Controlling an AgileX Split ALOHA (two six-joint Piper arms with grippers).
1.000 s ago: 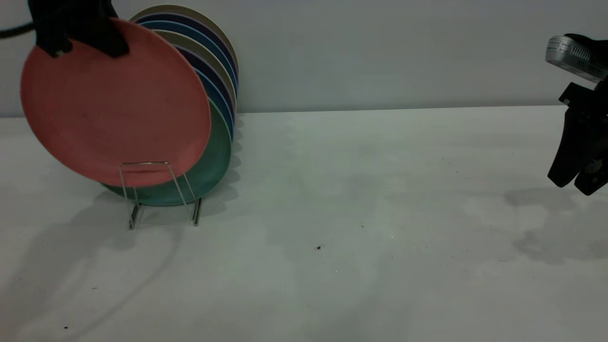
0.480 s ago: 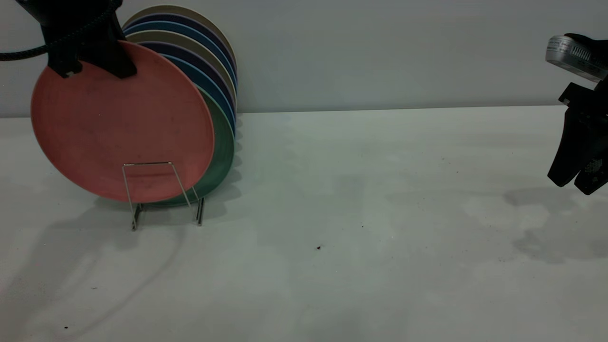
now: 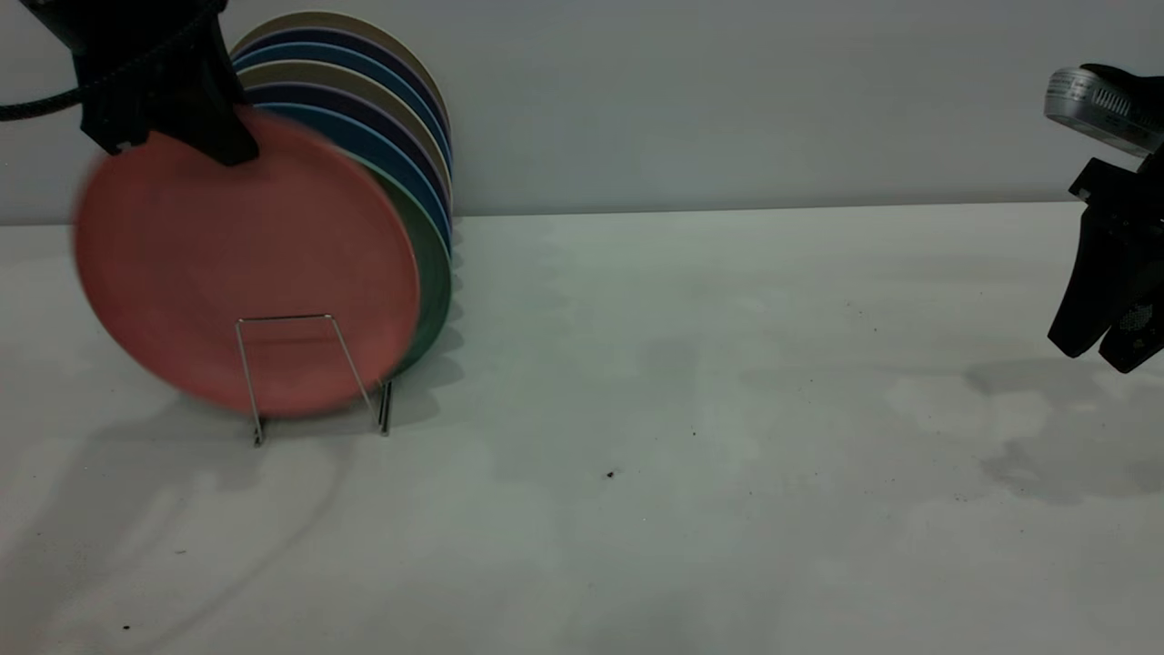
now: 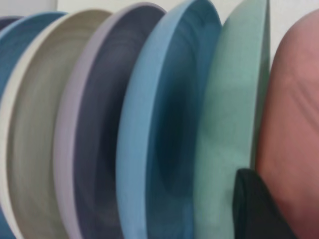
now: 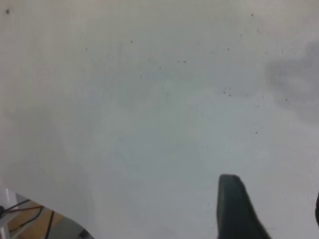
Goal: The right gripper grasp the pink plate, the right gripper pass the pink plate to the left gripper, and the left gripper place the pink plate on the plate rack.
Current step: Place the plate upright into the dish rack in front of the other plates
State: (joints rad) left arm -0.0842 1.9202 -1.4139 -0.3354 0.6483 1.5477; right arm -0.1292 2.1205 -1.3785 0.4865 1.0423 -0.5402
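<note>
Exterior view: desk (image 3: 691,437) carried plate rack (image 3: 314,377) at left. Pink plate (image 3: 245,273) stood nearly upright, lower edge behind front loop, just beside teal plate (image 3: 435,273). Left tool (image 3: 168,127) opening at pink plate's top rim, directly above the slot. Right tool (image 3: 1105,344) parked far right, fingers slightly parted, holding nothing.

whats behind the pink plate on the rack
Directly behind the round salmon-pink plastic plate stands a teal-green plate, then blue, purple and beige plates. Their lower parts and the thin silver wire rack's rear loops are covered.
</note>
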